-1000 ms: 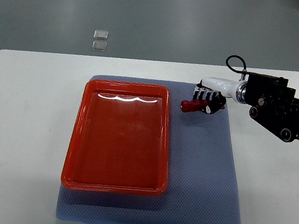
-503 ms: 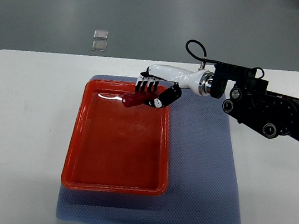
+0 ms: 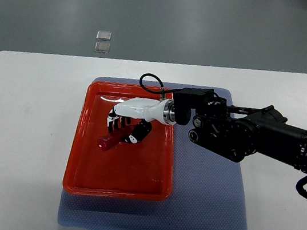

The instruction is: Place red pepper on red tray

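Observation:
The red pepper [image 3: 110,140] is a small dark red piece, held over the middle of the red tray [image 3: 79,170]. My right hand [image 3: 125,128], white with black fingertips, is shut on the pepper and reaches in from the right over the tray's right rim. Whether the pepper touches the tray floor I cannot tell. The tray lies on a grey-blue mat [image 3: 210,199] on the white table.
My black right forearm [image 3: 243,134] stretches across the mat's upper right part. The white table [image 3: 18,129] surrounds the mat. Two small clear squares [image 3: 102,41] lie on the floor beyond the table's far edge.
My right hand has carried the pepper leftward, from beside the tray's far right corner to over the tray's middle.

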Controlling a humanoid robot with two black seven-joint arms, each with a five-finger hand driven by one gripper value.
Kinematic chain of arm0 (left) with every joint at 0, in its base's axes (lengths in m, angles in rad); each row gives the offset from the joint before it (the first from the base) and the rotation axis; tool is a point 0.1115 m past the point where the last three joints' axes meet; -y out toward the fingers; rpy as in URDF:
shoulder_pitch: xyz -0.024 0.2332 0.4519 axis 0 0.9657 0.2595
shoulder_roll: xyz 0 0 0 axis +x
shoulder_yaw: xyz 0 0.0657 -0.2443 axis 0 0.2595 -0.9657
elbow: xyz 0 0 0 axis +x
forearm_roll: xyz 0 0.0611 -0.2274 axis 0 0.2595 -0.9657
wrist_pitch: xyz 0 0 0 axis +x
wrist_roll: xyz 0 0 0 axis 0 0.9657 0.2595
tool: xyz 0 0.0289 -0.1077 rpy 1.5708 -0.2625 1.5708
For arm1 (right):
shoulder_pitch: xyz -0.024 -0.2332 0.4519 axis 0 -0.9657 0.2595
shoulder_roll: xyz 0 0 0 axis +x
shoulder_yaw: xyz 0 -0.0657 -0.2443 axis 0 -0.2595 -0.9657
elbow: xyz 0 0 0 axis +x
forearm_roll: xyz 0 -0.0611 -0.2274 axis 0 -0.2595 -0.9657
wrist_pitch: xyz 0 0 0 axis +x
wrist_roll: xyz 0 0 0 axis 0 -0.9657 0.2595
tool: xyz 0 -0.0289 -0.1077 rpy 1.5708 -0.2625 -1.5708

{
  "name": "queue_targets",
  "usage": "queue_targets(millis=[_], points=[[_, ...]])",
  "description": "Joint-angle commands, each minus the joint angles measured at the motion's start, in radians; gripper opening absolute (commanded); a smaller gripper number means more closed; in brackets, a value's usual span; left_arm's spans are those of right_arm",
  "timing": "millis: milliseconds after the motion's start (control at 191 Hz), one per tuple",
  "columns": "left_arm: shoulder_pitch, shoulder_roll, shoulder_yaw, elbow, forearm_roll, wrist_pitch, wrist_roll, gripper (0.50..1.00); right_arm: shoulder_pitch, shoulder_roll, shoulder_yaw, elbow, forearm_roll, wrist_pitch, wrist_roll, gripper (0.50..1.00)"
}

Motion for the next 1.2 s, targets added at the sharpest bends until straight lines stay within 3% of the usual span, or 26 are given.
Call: queue_targets(millis=[0, 84, 126, 382, 602, 743, 932, 1194], points=[[0.000, 0.000, 0.000, -0.001, -0.001, 0.000, 0.000, 1.000, -0.002, -0.003, -0.007, -0.004, -0.004, -0.002, -0.005, 0.780], [0.000, 0.000, 0.000, 0.000, 0.000, 0.000, 0.000, 1.000, -0.002, -0.015, -0.005, -0.004, -0.004, -0.002, -0.005, 0.891], [0.000, 0.000, 0.000, 0.000, 0.000, 0.000, 0.000, 1.000, -0.002, -0.023, -0.005, -0.004, -0.004, -0.002, -0.006, 0.907], [0.000, 0.000, 0.000, 0.000, -0.001, 0.000, 0.000, 1.000, 0.008, -0.091, 0.059, 0.004, 0.037, 0.021, 0.003, 0.915], [0.000, 0.000, 0.000, 0.000, -0.001, 0.000, 0.000, 1.000, -0.008, -0.198, 0.306, -0.001, 0.408, 0.254, -0.008, 0.919], [0.000, 0.000, 0.000, 0.000, 0.000, 0.000, 0.000, 1.000, -0.037, -0.261, 0.332, -0.028, 0.700, 0.329, -0.049, 0.919], [0.000, 0.000, 0.000, -0.001, -0.001, 0.000, 0.000, 1.000, -0.112, -0.281, 0.357, -0.125, 1.068, 0.346, -0.075, 0.921], [0.000, 0.000, 0.000, 0.000, 0.000, 0.000, 0.000, 1.000, -0.249, -0.256, 0.495, -0.246, 1.361, 0.345, -0.126, 0.921]])
